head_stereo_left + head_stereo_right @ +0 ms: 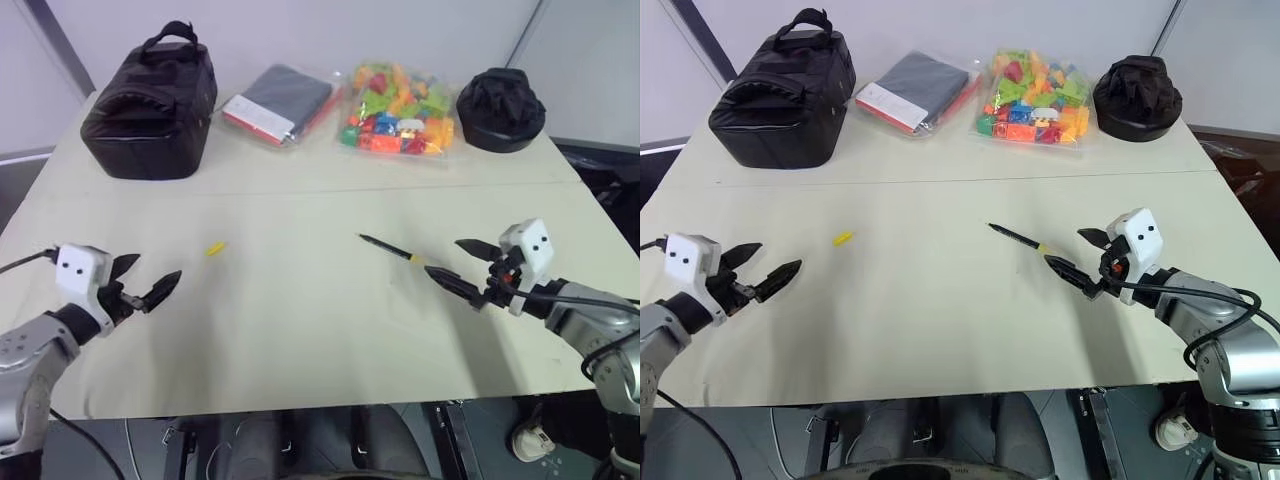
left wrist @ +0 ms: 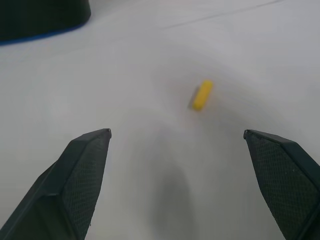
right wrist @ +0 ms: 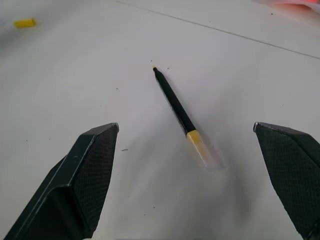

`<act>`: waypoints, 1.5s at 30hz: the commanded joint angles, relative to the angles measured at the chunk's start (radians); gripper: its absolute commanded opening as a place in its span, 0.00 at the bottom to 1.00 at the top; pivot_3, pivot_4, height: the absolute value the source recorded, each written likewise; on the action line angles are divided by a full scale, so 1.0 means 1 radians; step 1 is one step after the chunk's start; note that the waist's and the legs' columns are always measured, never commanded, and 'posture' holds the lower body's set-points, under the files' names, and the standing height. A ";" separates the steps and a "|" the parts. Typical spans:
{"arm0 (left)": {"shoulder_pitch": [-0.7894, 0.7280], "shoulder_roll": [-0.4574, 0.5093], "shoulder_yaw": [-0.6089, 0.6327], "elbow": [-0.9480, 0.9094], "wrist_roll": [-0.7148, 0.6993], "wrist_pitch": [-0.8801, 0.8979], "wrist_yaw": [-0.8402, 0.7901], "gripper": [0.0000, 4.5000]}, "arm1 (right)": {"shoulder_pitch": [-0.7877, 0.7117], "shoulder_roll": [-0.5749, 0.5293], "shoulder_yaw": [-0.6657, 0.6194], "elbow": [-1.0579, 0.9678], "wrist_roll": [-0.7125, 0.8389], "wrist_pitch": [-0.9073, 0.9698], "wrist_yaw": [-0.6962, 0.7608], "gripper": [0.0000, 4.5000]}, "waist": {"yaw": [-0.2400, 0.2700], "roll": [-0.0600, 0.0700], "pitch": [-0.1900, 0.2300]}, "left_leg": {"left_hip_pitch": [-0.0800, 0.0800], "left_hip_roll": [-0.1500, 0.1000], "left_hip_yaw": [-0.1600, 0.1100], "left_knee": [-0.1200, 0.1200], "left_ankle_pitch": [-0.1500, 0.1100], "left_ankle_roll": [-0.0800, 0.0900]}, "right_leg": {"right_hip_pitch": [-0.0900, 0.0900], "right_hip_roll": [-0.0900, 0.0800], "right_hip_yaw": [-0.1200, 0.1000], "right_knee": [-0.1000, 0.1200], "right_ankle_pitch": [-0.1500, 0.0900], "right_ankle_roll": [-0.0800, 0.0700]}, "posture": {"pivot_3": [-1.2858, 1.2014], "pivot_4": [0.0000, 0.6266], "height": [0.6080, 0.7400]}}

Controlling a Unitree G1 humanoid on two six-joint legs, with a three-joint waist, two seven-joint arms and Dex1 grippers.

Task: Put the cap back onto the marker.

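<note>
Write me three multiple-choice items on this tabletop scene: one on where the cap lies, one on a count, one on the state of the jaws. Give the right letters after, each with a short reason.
1. Where does the cap lie?
A. On the marker's tip
B. Bare on the table, apart from the marker, nearer the left gripper
C. Inside the black bag

2. How many things stand along the table's far edge?
A. Two
B. Four
C. Six

3. How do the jaws of the two grippers stand?
A. Both open, holding nothing
B. Left shut on the cap
C. Right shut on the marker

Answers:
1. B: the cap rests alone on the table between the left gripper and the marker.
2. B: black bag, flat packet, bag of toy blocks, black round pouch.
3. A: the left gripper and the right gripper both show spread jaws with nothing between.
</note>
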 commanded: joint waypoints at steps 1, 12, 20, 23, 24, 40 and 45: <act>-0.082 0.070 0.016 0.003 -0.031 -0.007 -0.063 0.99 | -0.032 -0.013 -0.003 0.001 -0.007 -0.025 0.017 1.00 | 0.000 0.000 0.000 | 0.000 0.000 0.000 0.000 0.000 0.000 | 0.000 0.000 0.000 0.000 0.000 0.000 | 0.52 0.24 1.00; -0.469 0.174 -0.295 0.210 -0.016 -0.033 -0.434 0.99 | -0.220 -0.067 0.141 0.208 -0.115 -0.155 0.188 1.00 | -0.003 0.000 0.000 | 0.000 0.000 0.001 0.004 0.000 0.001 | 0.002 0.008 -0.001 0.001 0.002 0.004 | 0.52 0.24 1.00; -0.612 0.072 -0.445 0.293 0.047 -0.102 -0.511 0.99 | -0.422 0.030 0.288 0.603 -0.262 -0.394 0.299 1.00 | 0.001 0.000 0.000 | 0.000 -0.001 0.002 0.005 0.004 -0.004 | 0.002 0.010 -0.001 0.002 0.003 0.006 | 0.52 0.24 1.00; -0.614 0.036 -0.455 0.309 0.063 -0.121 -0.503 0.99 | -0.462 0.072 0.298 0.708 -0.290 -0.478 0.310 1.00 | 0.000 0.000 0.000 | 0.000 0.000 0.001 0.005 0.004 -0.005 | 0.002 0.010 -0.001 0.003 0.003 0.008 | 0.52 0.24 1.00; -0.609 0.027 -0.456 0.317 0.071 -0.131 -0.499 0.99 | -0.477 0.086 0.300 0.736 -0.294 -0.496 0.313 1.00 | 0.000 0.000 0.000 | 0.000 0.000 0.001 0.005 0.004 -0.005 | 0.002 0.010 -0.001 0.003 0.003 0.008 | 0.52 0.24 1.00; -0.560 -0.002 -0.438 0.326 0.095 -0.165 -0.460 0.99 | -0.654 0.213 0.353 1.033 -0.410 -0.662 0.366 1.00 | -0.001 0.000 0.000 | 0.000 0.000 0.001 0.006 0.006 -0.007 | 0.001 0.009 -0.001 0.005 0.004 0.008 | 0.52 0.24 1.00; -0.541 -0.001 -0.434 0.311 0.090 -0.165 -0.450 0.99 | -0.650 0.206 0.368 1.077 -0.438 -0.677 0.409 1.00 | -0.004 0.000 0.000 | 0.000 0.000 0.001 0.006 0.006 -0.008 | 0.001 0.009 -0.001 0.006 0.004 0.008 | 0.52 0.24 1.00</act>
